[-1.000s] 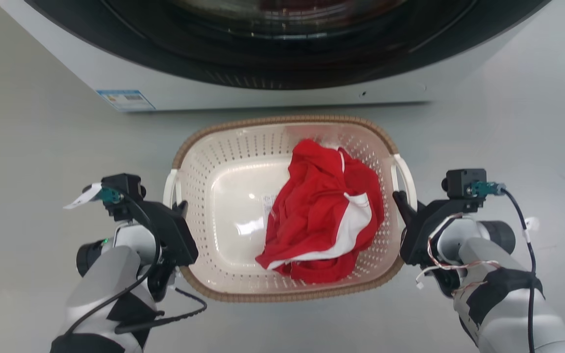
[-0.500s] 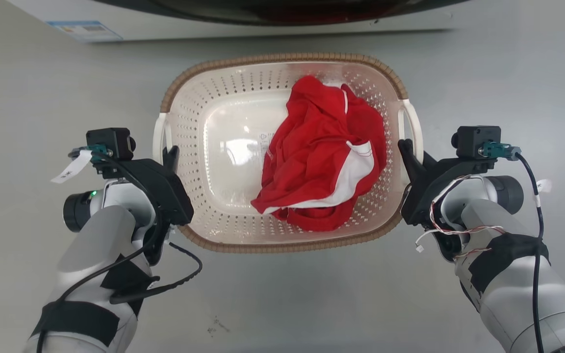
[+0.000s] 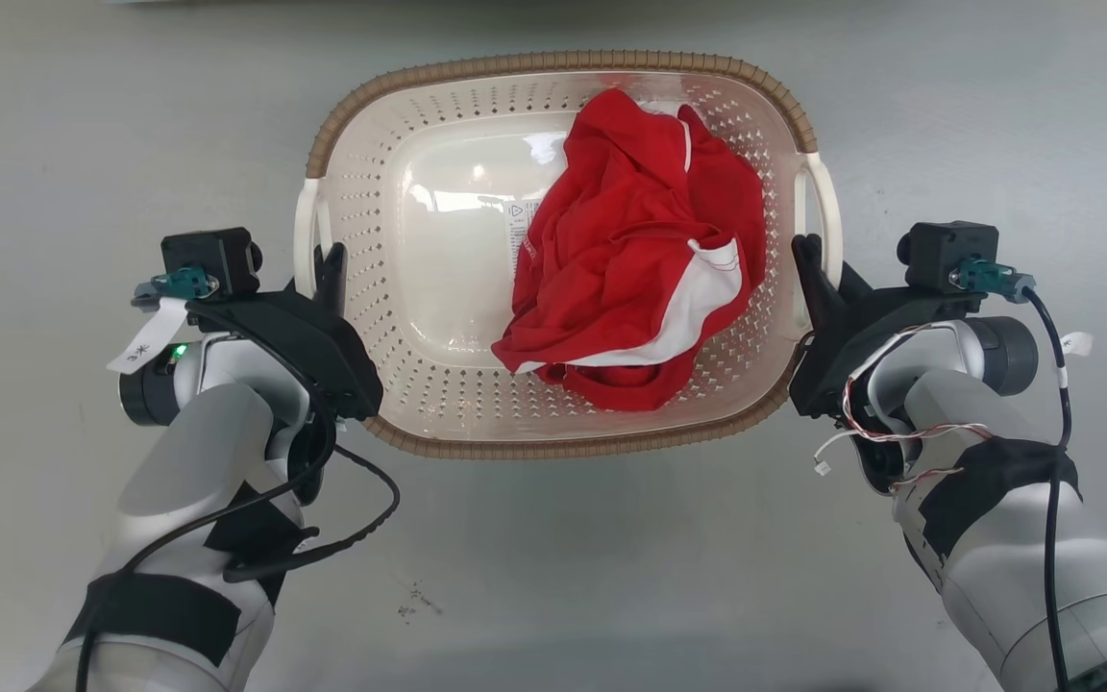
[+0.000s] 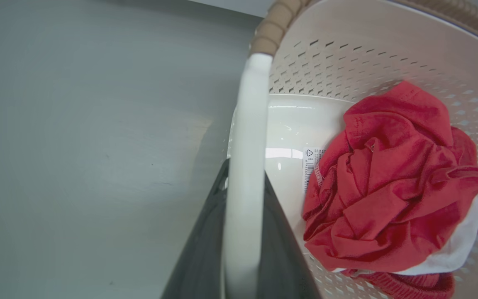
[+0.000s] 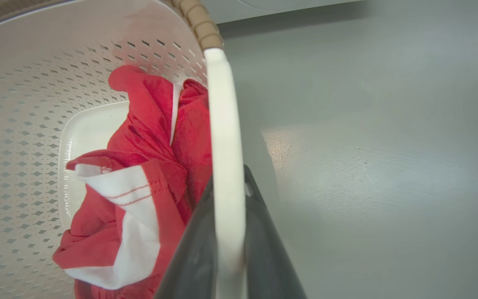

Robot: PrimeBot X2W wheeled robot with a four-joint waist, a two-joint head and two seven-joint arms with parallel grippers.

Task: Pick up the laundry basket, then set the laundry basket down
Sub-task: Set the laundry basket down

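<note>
My left gripper (image 3: pixel 331 264) pinches the left handle (image 4: pixel 245 166) of the laundry basket (image 3: pixel 553 63), one dark finger on either side of the white bar. My right gripper (image 3: pixel 808 259) pinches the right handle (image 5: pixel 226 166) in the same way. Both grips sit toward the near end of their handles.

The basket hangs or rests between my two forearms, its brown rim level, its long sides running left to right. A red and white garment (image 3: pixel 640 279) lies heaped in its right half, touching the right wall. A small label (image 3: pixel 515 226) shows on the bare bottom just left of the cloth. Grey floor (image 3: pixel 553 577) lies all around.

The first part of the job, taking hold on both sides, looks done. I cannot tell for certain from these views whether the basket is clear of the floor, though I judge the lowering to be under way. What remains is to finish lowering it flat, keeping both sides even so the cloth stays in, and then to let go.
</note>
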